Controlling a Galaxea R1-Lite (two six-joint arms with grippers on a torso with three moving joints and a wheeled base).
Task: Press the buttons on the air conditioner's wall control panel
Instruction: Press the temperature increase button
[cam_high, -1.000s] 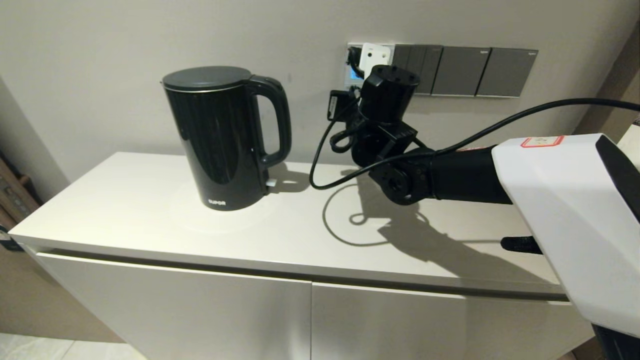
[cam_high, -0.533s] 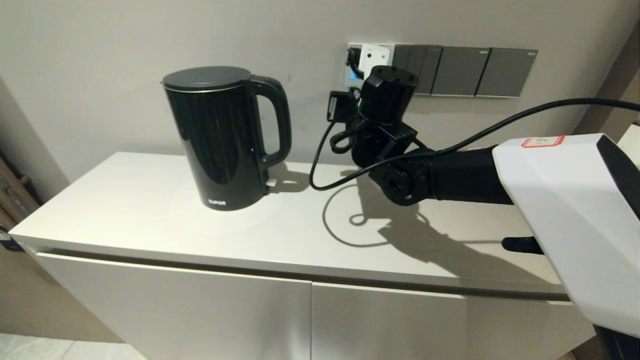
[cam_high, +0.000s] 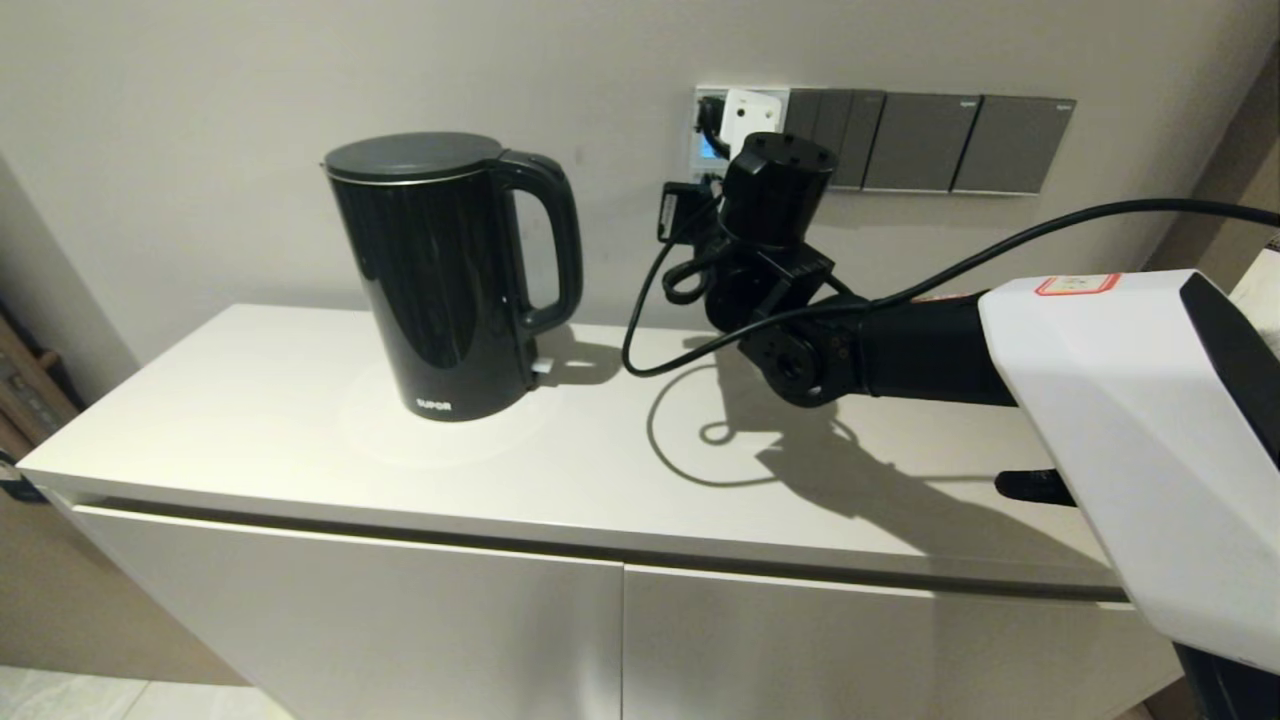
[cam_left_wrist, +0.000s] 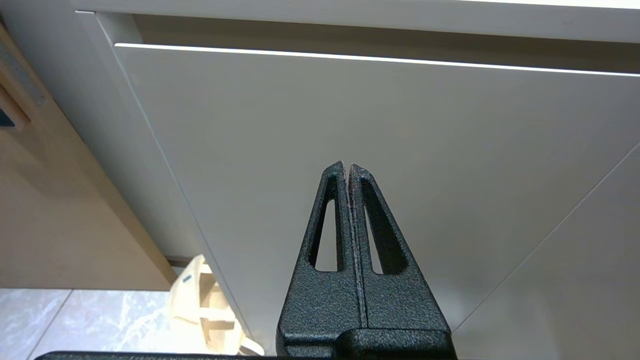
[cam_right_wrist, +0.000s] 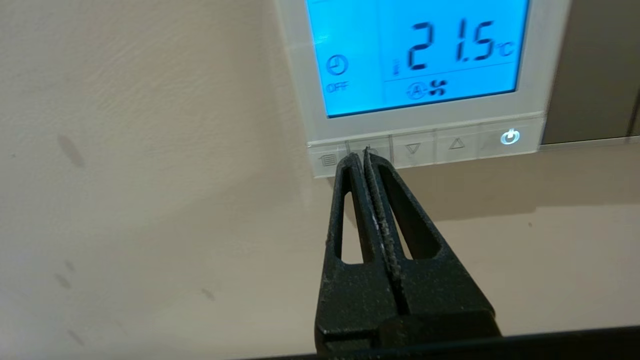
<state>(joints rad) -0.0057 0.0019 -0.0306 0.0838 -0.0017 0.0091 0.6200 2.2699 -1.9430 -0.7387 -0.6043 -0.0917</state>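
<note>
Right gripper (cam_right_wrist: 361, 156) at the panel's (cam_right_wrist: 422, 125) buttons (cam_right_wrist: 412, 148)

The right arm reaches over the white cabinet (cam_high: 300, 440) to the far wall, where the white panel hangs at the left end of a row of dark grey switch plates (cam_high: 960, 143). Its fingers (cam_right_wrist: 350, 210) are pressed together, holding nothing, tips at the second button from the left in the row under the lit blue screen (cam_right_wrist: 417, 52), which reads 21.5 °C. A black kettle (cam_high: 445, 275) stands on the cabinet to the left. The left gripper (cam_left_wrist: 347, 170), closed and empty, hangs low before the cabinet door (cam_left_wrist: 350, 115).
</note>
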